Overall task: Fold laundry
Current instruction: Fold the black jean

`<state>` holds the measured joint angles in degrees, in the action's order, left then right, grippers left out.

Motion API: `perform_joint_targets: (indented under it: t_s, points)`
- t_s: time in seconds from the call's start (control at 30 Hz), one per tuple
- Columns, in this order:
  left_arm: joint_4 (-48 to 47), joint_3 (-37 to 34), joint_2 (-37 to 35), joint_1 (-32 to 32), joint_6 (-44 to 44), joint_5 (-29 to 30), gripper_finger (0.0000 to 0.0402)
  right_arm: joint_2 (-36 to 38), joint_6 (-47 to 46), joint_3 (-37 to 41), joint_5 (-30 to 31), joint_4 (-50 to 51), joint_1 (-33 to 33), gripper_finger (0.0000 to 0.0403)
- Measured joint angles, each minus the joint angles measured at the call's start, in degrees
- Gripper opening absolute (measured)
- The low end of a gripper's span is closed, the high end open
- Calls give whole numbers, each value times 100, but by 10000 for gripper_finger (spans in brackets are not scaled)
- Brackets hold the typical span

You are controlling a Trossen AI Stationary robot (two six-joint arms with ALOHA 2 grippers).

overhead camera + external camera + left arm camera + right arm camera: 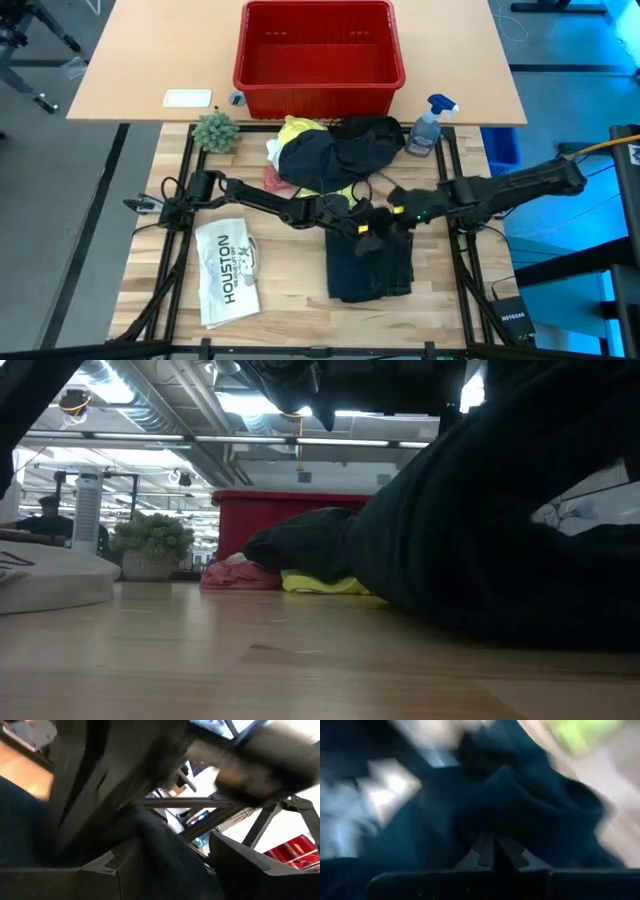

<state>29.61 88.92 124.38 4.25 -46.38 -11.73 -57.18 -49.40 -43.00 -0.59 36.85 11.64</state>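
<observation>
From above, the black trousers [368, 262] lie partly folded at the middle of the wooden table [290, 310], in front of a heap of another black cloth, the yellow T-shirt [296, 130], a pink cloth [273, 178] and a white cloth [272, 152] just in front of the red basket [318, 50]. The left gripper [352, 208] and right gripper [385, 222] meet over the trousers' upper edge. At table height, the dark trousers [500, 530] fill the right side, with yellow and pink fabric beside them. The left wrist view shows its fingers [250, 865] partly open with dark cloth between them; whether they grip it I cannot tell. The right wrist view shows its fingers [485, 852] pressed together over dark fabric, apparently holding it.
</observation>
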Motion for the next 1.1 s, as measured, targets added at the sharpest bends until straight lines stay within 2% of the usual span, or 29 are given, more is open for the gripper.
perform_joint_targets:
  t_s: [0.07,0.2,0.3,0.37,0.43,0.5,0.63,0.77,0.83,0.93,1.1]
  points:
    - [8,0,-16,-17,-180,-379,208,-18,-148,21,3,772,228,0]
    - [268,4,-42,-37,-616,-1168,208,270,-195,14,4,1194,534,0]
    - [479,4,-45,-12,-835,-1635,208,458,-386,14,158,1233,616,0]
    - [241,4,-139,50,-727,-1752,207,585,-416,17,263,868,667,0]
    - [-357,4,-281,179,-372,-1551,207,635,-382,8,312,315,744,0]
    - [-1372,4,-511,365,130,-1019,207,557,-288,10,350,-111,848,0]
    - [-3759,7,-930,782,895,364,207,-100,-266,13,284,-565,930,0]
    - [-5159,-31,-960,1134,1115,1179,207,-1043,-431,48,185,-518,949,0]
    - [-5108,-169,-905,1230,1115,1350,207,-1406,-523,141,98,-741,942,0]
    - [-4441,-432,-773,1271,1077,1386,207,-1784,-726,366,-258,-1217,997,0]
    - [-3277,-470,-479,1254,808,749,207,-1825,-1613,665,-441,-1343,1811,0]
